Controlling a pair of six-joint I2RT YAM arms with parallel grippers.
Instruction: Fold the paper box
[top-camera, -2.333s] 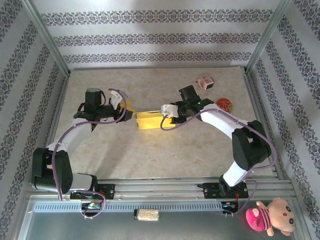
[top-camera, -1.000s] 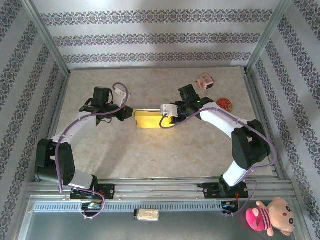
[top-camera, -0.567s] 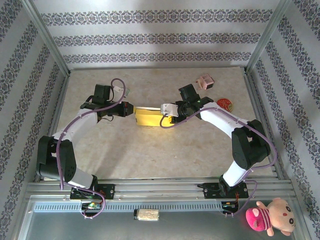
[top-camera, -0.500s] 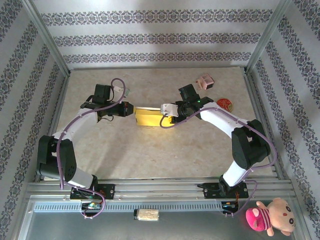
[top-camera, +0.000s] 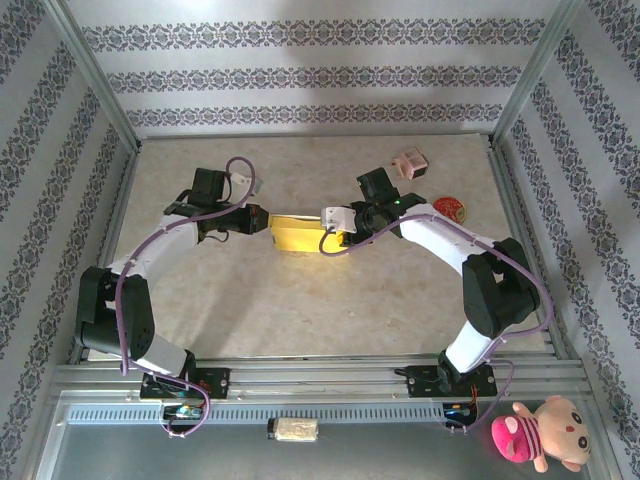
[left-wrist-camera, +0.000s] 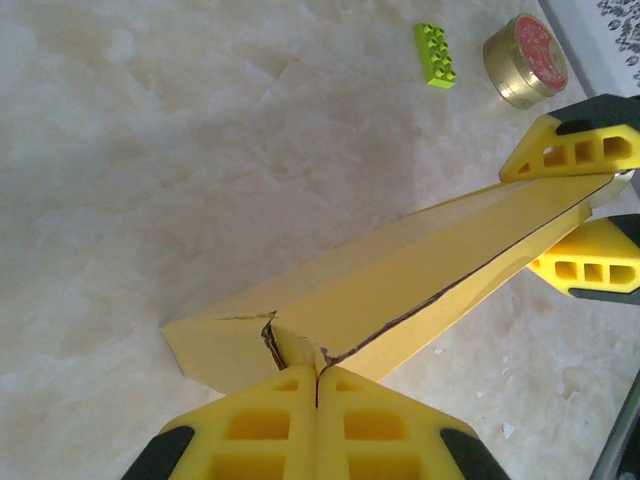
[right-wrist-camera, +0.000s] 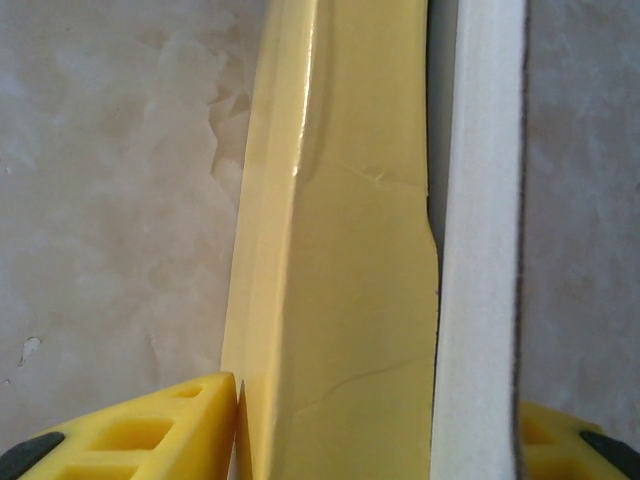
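L pincer (left-wrist-camera: 318, 373) at paper box (left-wrist-camera: 400, 265), marbled table (top-camera: 300, 300), striped wallpaper (top-camera: 300, 80) behind

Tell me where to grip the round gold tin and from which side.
I'd grip the round gold tin across its low side wall, coming straight down from above. It lies flat, red lid up, apart from the green brick beside it, so both sides of the wall are free.
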